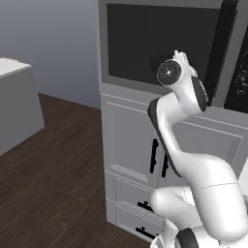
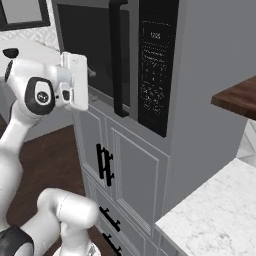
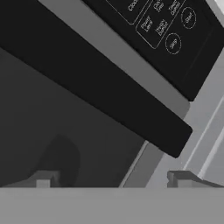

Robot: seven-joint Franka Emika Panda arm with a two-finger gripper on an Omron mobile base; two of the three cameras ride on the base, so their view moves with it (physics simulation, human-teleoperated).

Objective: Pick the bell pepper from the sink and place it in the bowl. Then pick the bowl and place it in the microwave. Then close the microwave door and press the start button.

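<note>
The microwave door (image 1: 145,43) is closed, and its dark glass (image 2: 92,37) faces me. Its black vertical bar handle (image 2: 118,55) runs beside the black control panel (image 2: 155,65). My gripper (image 2: 90,79) is open just in front of the door's lower glass, left of the handle, holding nothing. In the hand view the fingertips (image 3: 43,179) stand wide apart, with the glass (image 3: 48,127) close behind them. The handle (image 3: 109,92) crosses diagonally there, and the control panel's buttons (image 3: 173,43) sit at the upper right. The bowl shows dimly through the dark glass; the bell pepper and sink are out of view.
Grey cabinet doors with black handles (image 2: 103,162) and drawers (image 1: 140,208) sit below the microwave. A marble counter (image 2: 220,210) and a dark wooden shelf (image 2: 240,97) lie to the right. Dark wood floor (image 1: 48,184) and a grey island (image 1: 14,101) are at left.
</note>
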